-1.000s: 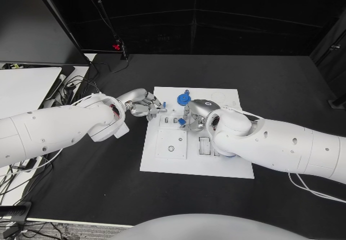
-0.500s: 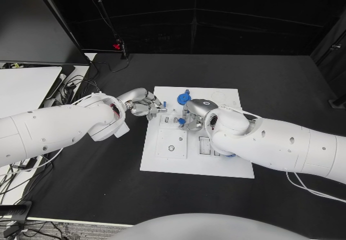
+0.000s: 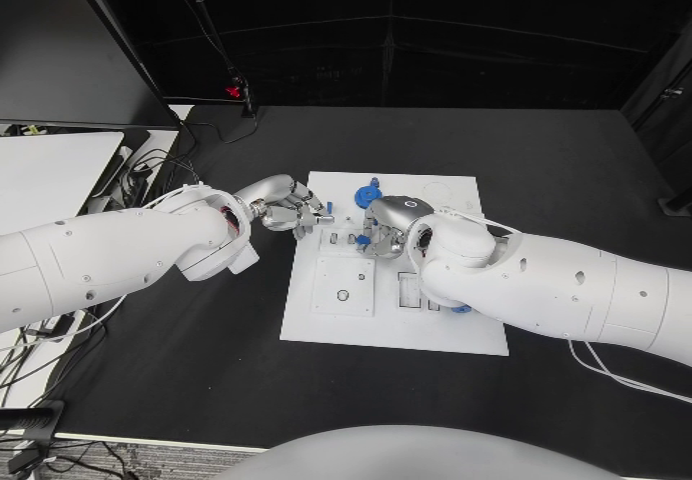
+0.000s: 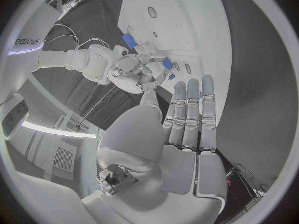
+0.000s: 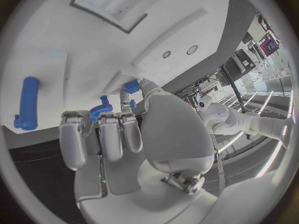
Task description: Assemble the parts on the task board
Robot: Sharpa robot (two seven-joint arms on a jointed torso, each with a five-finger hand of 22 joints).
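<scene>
— How many boards do you see on the desk (image 3: 577,160)?

— I count one white board (image 3: 433,330), and two hands over it: the left hand (image 3: 293,213) and the right hand (image 3: 382,232).

— And blue pieces?

— From my right wrist camera I make out three: a blue rod (image 5: 26,102), a blue gear (image 5: 101,111) and a small blue block (image 5: 131,86).

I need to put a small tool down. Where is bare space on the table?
Bare black table lies in front of the task board and behind it. Crowded: the board's far-left part, where the left hand and right hand meet around blue parts.
</scene>
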